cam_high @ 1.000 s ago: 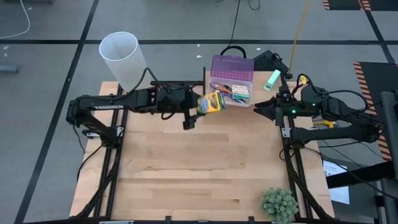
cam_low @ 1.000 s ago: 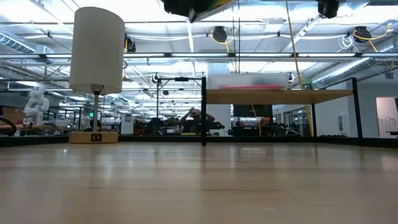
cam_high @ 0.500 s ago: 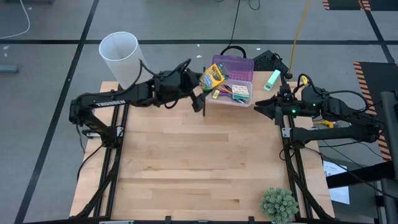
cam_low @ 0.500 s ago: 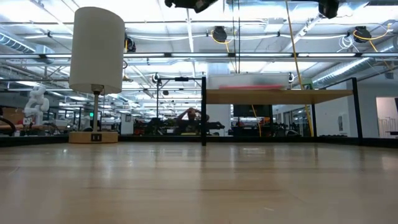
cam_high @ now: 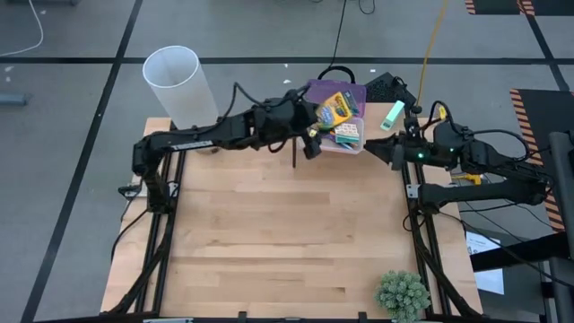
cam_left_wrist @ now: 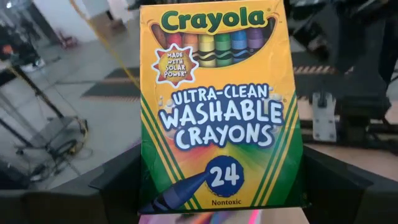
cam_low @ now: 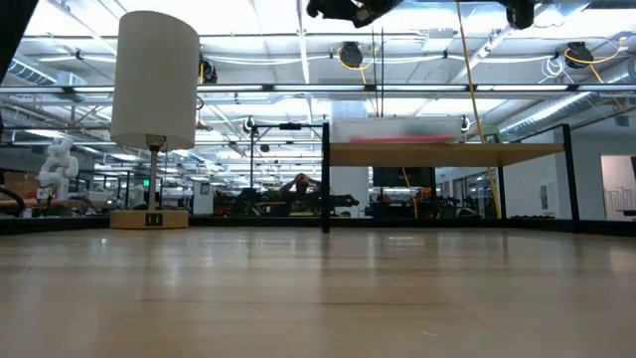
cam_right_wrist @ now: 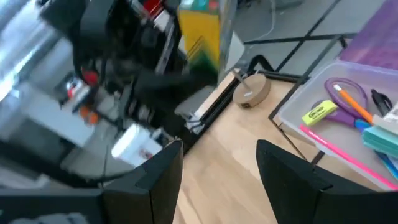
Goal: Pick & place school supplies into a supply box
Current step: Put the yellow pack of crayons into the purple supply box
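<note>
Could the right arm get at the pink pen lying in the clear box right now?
Probably not cleanly. The right gripper, open, waits beside the supply box, but the left gripper holds the crayon box over the opening, above the pink pen.

Left tool (cam_high: 325, 115) clamped, right tool (cam_high: 375, 150) parted

A: Low view, both arms cut off at the upper edge; only dark undersides show. Supply box (cam_low: 397, 129) shows fairly clearly on the raised shelf.

B: Left wrist view, crayon box (cam_left_wrist: 219, 106) fills the frame and hides the left claw (cam_left_wrist: 224, 186) fingertips; its lower edge is in view.

A: Right wrist view, crayon box is blurred and cut off by the picture's edge, but the scissors' handles show clearly.

B: High view, box contents too small to sort.
</note>
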Motion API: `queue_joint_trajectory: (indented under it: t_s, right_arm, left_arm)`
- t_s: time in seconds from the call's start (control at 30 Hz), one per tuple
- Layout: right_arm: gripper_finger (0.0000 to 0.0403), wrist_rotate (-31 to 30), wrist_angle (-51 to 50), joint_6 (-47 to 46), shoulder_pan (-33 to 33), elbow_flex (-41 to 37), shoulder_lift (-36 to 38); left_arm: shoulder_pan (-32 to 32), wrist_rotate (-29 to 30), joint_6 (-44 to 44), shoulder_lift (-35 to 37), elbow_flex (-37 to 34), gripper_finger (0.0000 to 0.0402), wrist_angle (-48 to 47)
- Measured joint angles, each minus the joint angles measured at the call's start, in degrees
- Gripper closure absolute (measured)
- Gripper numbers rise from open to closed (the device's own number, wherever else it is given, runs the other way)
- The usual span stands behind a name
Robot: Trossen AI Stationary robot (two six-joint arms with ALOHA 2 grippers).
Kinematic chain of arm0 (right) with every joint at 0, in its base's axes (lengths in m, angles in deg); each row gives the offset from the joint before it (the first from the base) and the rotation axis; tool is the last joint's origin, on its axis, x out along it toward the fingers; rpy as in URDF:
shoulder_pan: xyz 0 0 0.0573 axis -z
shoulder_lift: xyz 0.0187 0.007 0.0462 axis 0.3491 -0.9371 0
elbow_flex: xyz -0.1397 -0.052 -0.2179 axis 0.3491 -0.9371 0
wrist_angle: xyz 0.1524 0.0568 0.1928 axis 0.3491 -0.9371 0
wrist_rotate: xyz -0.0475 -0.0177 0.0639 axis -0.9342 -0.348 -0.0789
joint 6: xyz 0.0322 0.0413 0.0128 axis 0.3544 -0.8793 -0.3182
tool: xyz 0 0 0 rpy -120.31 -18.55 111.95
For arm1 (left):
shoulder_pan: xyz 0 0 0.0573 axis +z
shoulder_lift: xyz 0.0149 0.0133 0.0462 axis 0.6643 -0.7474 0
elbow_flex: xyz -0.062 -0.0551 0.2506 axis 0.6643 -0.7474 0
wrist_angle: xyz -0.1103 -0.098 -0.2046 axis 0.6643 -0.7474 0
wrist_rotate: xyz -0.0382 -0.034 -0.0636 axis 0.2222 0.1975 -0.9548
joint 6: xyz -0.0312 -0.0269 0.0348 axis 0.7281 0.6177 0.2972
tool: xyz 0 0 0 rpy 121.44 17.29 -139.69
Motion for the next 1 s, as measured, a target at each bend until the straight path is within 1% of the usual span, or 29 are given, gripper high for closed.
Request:
queue_joint_trajectory:
  t_s: [0.13, 0.3, 0.43, 0.63, 0.7, 0.8, 1.0]
  right_arm:
    - [0.0204, -4.09, 0.59, -7.90, 0.66, 0.00, -0.21]
    - [0.0190, -3.79, -1.11, -18.11, 2.95, 0.00, -0.45]
    - [0.0153, 0.78, -1.65, -21.06, 5.70, 0.00, -1.17]
    - [0.0077, 12.12, -1.62, -24.02, 9.94, 0.00, -4.85]
    - [0.0057, 14.08, -1.62, -24.22, 11.09, 0.00, -6.52]
    - [0.0045, 16.57, -0.09, -23.62, 12.56, 0.00, -8.80]
    - [0.0049, 21.39, 4.13, -22.78, 14.99, 0.00, -12.96]
  left_arm:
    - [0.58, -3.25, -2.15, -2.45, 2.91, 0.0064, -3.40]
    - [1.66, -7.60, -6.10, -3.08, 3.48, 0.0064, -8.48]
    - [2.48, -9.79, -8.17, -3.06, 3.50, 0.0064, -13.30]
    - [3.03, -16.56, -9.34, -3.06, 3.50, 0.0064, -16.20]
    - [2.99, -18.32, -9.74, -3.06, 3.50, 0.0064, -16.89]
    - [2.96, -19.83, -9.85, -3.04, 3.50, 0.0064, -18.37]
    - [2.96, -20.29, -9.81, -3.02, 3.50, 0.0064, -22.10]
